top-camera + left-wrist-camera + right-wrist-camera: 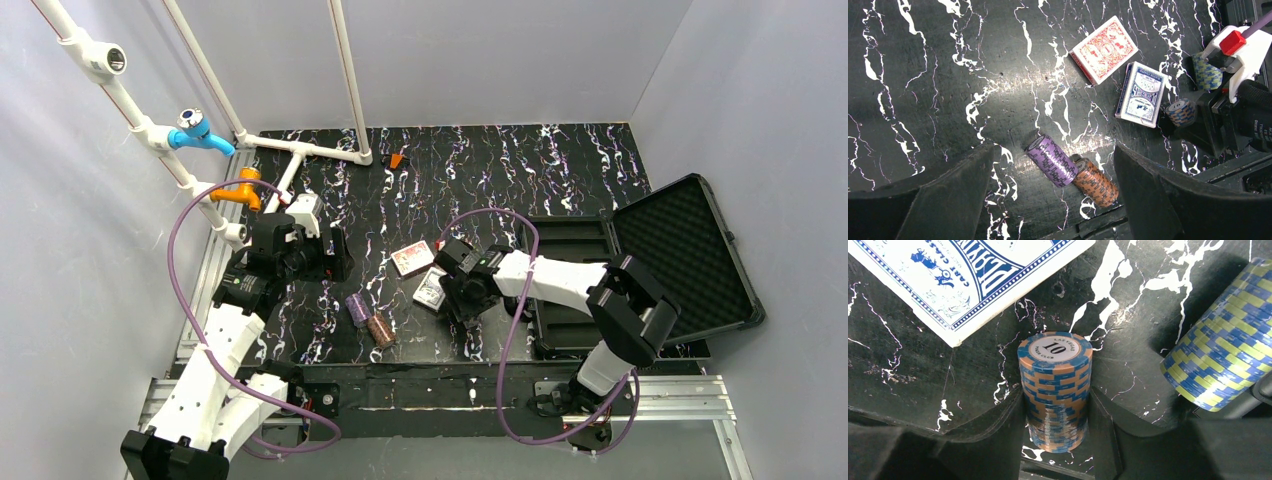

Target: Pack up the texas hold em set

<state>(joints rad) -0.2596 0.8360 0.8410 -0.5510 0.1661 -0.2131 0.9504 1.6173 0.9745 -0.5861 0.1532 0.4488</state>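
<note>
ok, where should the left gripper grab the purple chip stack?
Probably mid-length on the purple chip stack, from above, clamping across its curved flanks. It lies on its side, one end against the brown stack, so the end faces aren't both free.

Case lies open; red deck, blue deck, purple stack, brown stack outside

Both arms (2 alike) wear white shells over black joints. Behind the left claw and the right claw trails a purple cable. Just behind the right claw's black fingers sits a white block, red-capped.
</note>
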